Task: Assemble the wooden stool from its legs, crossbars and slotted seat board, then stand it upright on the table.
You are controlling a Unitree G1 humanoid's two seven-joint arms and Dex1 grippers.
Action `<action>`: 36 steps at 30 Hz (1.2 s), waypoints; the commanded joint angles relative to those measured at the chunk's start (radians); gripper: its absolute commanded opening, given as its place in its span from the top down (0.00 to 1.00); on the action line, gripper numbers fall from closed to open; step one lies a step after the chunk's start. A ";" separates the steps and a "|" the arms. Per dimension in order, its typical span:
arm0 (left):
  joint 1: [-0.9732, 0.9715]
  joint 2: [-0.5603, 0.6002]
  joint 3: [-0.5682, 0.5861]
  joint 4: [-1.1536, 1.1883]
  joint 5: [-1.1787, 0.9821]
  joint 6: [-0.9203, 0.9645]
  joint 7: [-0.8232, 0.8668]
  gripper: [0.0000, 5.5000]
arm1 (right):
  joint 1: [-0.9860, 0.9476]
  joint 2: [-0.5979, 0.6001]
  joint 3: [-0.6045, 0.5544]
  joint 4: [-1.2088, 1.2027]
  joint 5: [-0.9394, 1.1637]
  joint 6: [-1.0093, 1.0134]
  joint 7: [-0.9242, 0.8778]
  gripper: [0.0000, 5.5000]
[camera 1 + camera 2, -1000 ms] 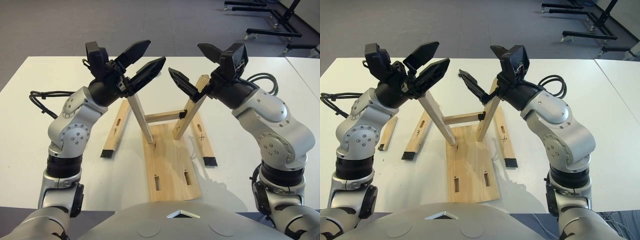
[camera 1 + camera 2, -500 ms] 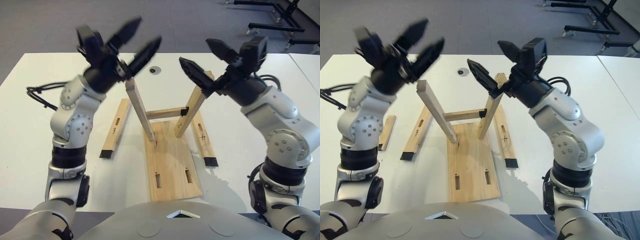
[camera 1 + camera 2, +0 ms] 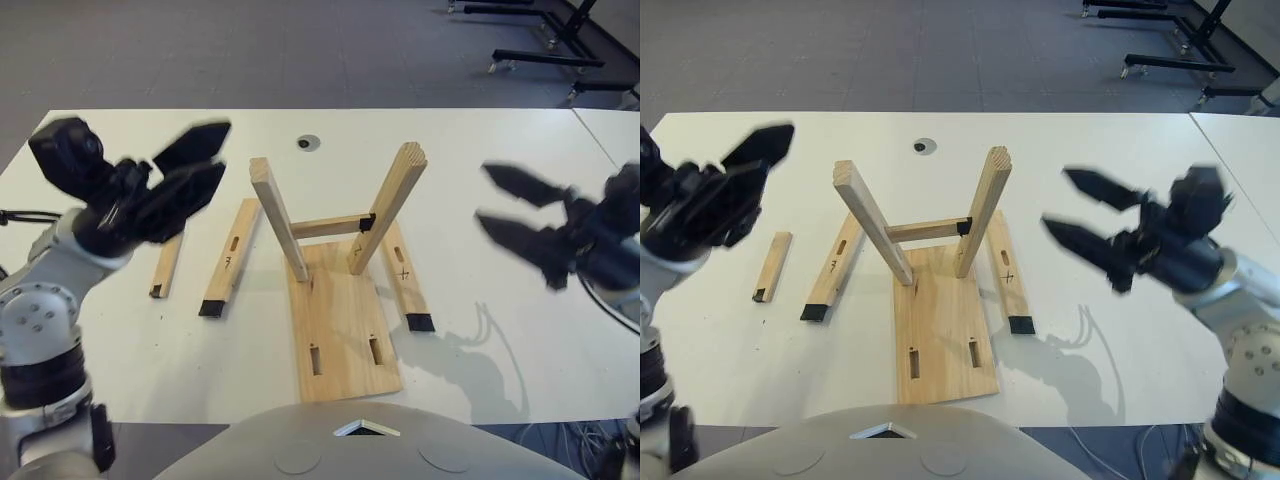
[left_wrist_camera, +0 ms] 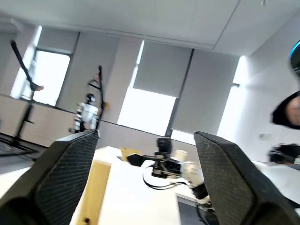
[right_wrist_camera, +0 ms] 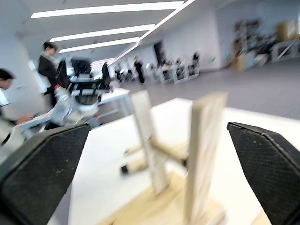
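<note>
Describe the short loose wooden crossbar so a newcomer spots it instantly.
On the white table, find the pale wooden seat board holding two upright legs. Left of it lies a long black-tipped wooden leg; further left lies the short wooden crossbar, the shortest loose piece.

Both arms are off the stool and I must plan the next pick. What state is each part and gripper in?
seat board: flat, near slots empty
left standing leg: slotted in, leaning
right standing leg: slotted in, leaning
fitted crossbar: joins the standing legs
left loose leg: lying flat
right loose leg: lying flat
loose crossbar: lying flat
left gripper: open, empty
right gripper: open, empty
</note>
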 commanded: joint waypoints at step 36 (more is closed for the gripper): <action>-0.174 -0.125 -0.208 0.293 0.592 -0.018 -0.110 0.33 | -0.276 0.050 0.416 0.195 -0.257 -0.042 0.141 0.03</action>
